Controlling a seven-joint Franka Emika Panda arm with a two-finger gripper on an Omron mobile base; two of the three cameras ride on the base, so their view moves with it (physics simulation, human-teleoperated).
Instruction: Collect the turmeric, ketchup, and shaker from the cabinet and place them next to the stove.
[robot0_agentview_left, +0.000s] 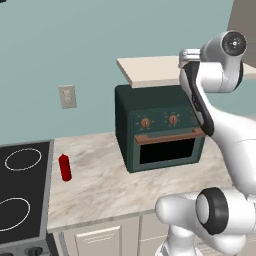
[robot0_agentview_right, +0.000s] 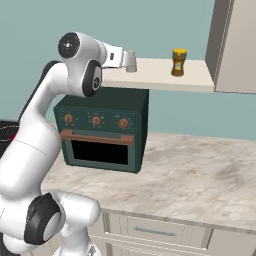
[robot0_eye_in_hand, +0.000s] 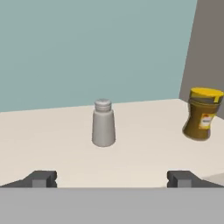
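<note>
One shaker, one turmeric, one ketchup.

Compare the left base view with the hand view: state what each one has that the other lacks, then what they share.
Left base view alone: the ketchup standing on the counter beside the stove, the toaster oven and a wall outlet.

Hand view alone: the shaker and the turmeric, both upright on the shelf, with the open pincer facing the shaker.

Shared: the cabinet shelf board and the teal wall.
</note>
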